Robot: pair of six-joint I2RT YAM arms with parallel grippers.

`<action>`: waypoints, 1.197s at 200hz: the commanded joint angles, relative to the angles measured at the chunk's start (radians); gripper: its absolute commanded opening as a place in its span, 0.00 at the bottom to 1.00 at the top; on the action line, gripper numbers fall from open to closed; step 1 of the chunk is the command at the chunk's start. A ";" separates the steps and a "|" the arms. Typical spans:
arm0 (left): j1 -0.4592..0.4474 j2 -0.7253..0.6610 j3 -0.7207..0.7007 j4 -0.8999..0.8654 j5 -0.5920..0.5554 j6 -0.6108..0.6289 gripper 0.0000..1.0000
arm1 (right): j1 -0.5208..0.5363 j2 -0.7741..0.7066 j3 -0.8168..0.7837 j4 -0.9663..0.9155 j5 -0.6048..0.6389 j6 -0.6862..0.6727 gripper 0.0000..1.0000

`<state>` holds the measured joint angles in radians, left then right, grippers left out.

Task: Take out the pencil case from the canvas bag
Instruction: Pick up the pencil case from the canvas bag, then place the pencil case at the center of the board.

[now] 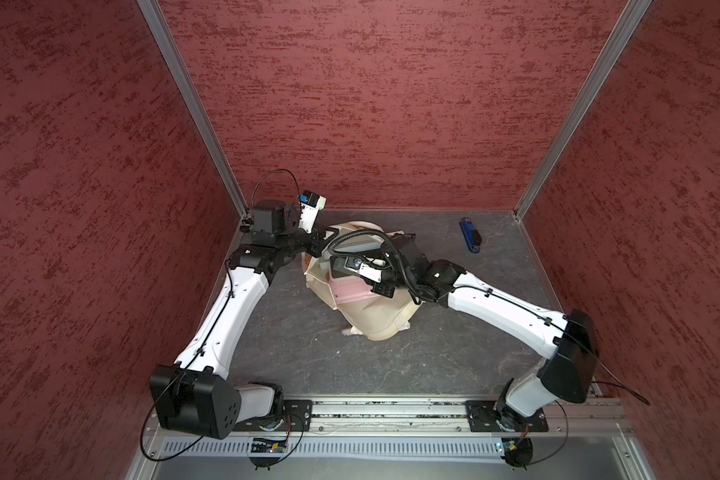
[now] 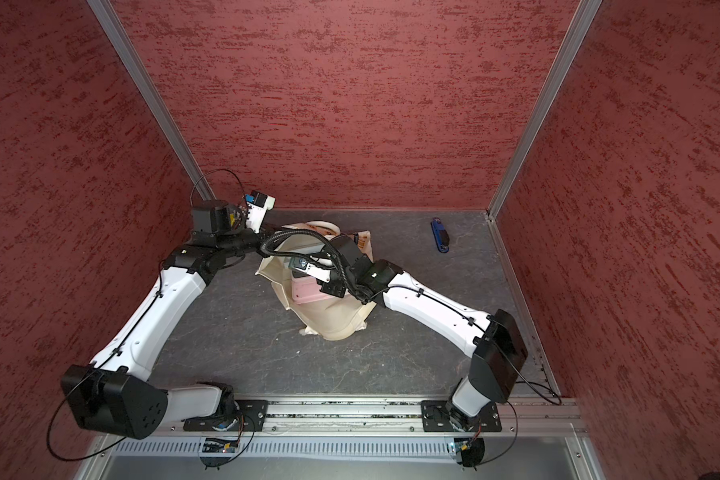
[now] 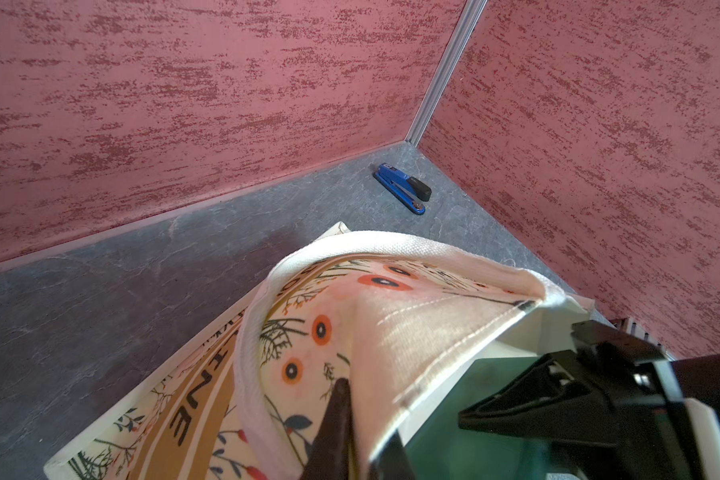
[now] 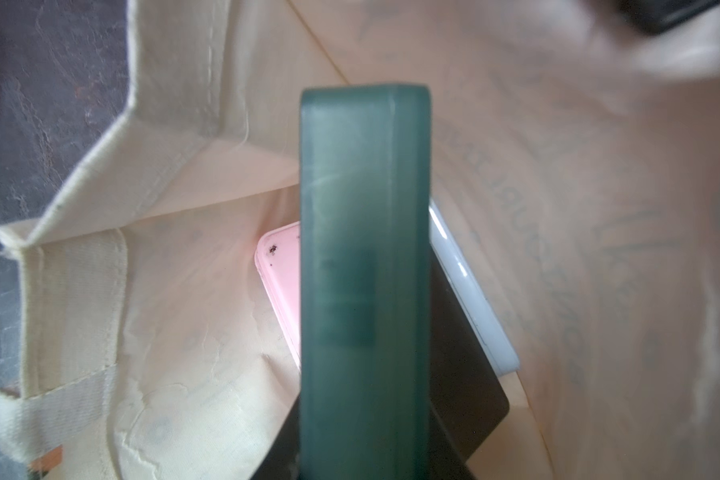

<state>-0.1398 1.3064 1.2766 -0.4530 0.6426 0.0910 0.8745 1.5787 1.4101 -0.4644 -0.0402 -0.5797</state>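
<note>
The green pencil case (image 4: 362,270) stands on end in the mouth of the canvas bag (image 1: 385,324), above a pink box (image 4: 279,282) that lies deeper inside. The right fingers (image 3: 516,401) appear clamped on the case, though it hides their pads in the right wrist view. The left fingers (image 3: 335,419) are closed on the bag's printed rim and hold the mouth open. The bag sits mid-surface (image 1: 329,365), toward the far edge. A blue stapler (image 1: 469,235) lies near the far right corner.

Step in hand: extraction. Next move: lift the case straight up, clear of the rim, with the rim held taut.
</note>
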 commanded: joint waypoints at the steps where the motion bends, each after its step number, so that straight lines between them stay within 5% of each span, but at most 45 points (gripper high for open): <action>1: 0.019 -0.041 0.005 0.016 -0.031 -0.001 0.00 | 0.004 -0.063 -0.014 0.048 -0.003 0.064 0.00; 100: 0.057 -0.030 0.008 0.021 -0.068 -0.043 0.00 | 0.001 -0.306 -0.081 0.311 -0.125 0.295 0.00; 139: 0.069 -0.036 0.009 0.019 -0.074 -0.043 0.00 | -0.022 -0.369 -0.088 0.425 -0.028 0.391 0.00; 210: 0.127 -0.044 0.007 0.023 -0.092 -0.067 0.00 | -0.230 -0.320 -0.069 0.396 0.236 0.571 0.00; 239: 0.141 -0.052 0.005 0.029 -0.101 -0.071 0.00 | -0.353 -0.254 -0.101 0.382 0.197 0.696 0.00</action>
<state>-0.0223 1.2919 1.2766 -0.4526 0.5705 0.0410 0.6060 1.2774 1.3151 -0.0753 0.1257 -0.0360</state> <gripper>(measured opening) 0.091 0.287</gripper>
